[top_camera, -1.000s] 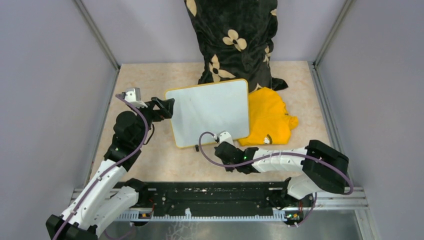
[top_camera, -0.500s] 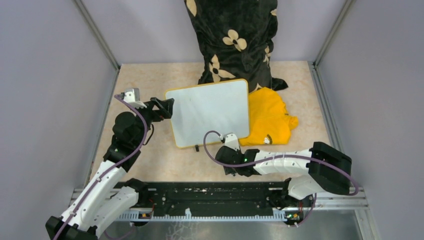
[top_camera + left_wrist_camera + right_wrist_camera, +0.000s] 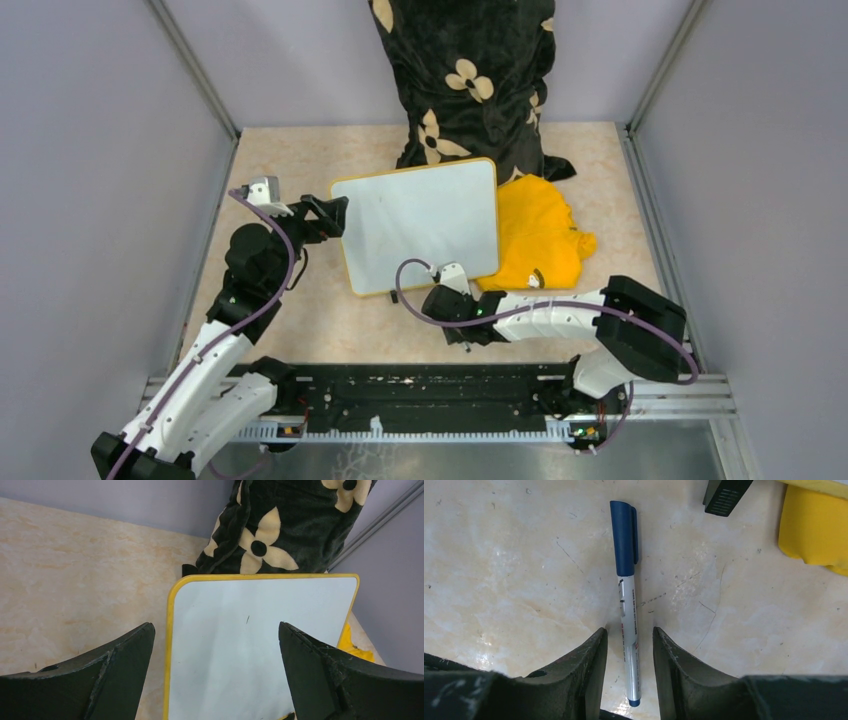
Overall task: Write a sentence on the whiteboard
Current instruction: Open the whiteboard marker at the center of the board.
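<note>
Pickup step in hand: right gripper (image 3: 629, 632) straddling capped blue marker (image 3: 626, 605) on table (image 3: 499, 580), jaws parted, not pinching. Left gripper (image 3: 215, 626) hanging wide open at edge of blank whiteboard (image 3: 420, 225), lying mid-table beside yellow cloth (image 3: 540, 235). Next: closing squarely on barrel, lifting, uncapping.

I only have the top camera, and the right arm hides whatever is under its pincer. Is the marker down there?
Observer: Yes. The right wrist view shows a blue-capped marker lying flat on the table, between the fingers of the right pincer.
Operator: Gripped yet?
Observer: No. A sliver of table shows on each side of the barrel, so the jaws stand apart around it.
Operator: Cap on or off?
Observer: On. The cap points away from the wrist, towards a black clip.
</note>
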